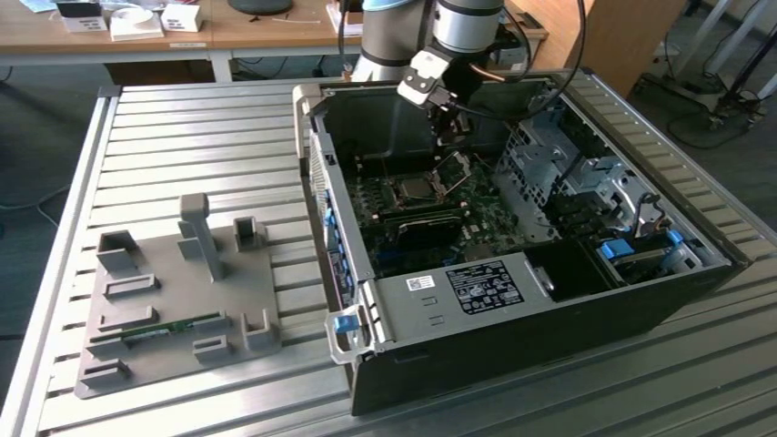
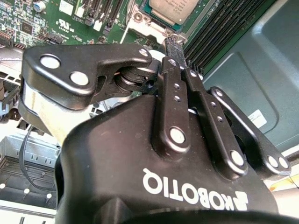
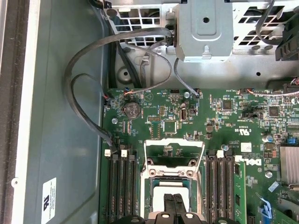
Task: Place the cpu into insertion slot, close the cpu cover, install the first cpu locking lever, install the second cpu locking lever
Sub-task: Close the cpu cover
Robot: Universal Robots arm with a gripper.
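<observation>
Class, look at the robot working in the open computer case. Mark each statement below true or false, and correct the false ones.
1. The cpu lies in the insertion slot. True.
2. The cpu cover is shut flat over the chip. False: it stands raised open behind the slot.
3. The gripper hangs over the grey fixture plate. False: it is inside the computer case, right above the cpu.
4. A green memory module lies on the fixture plate, at the exterior view's left. True.
</observation>
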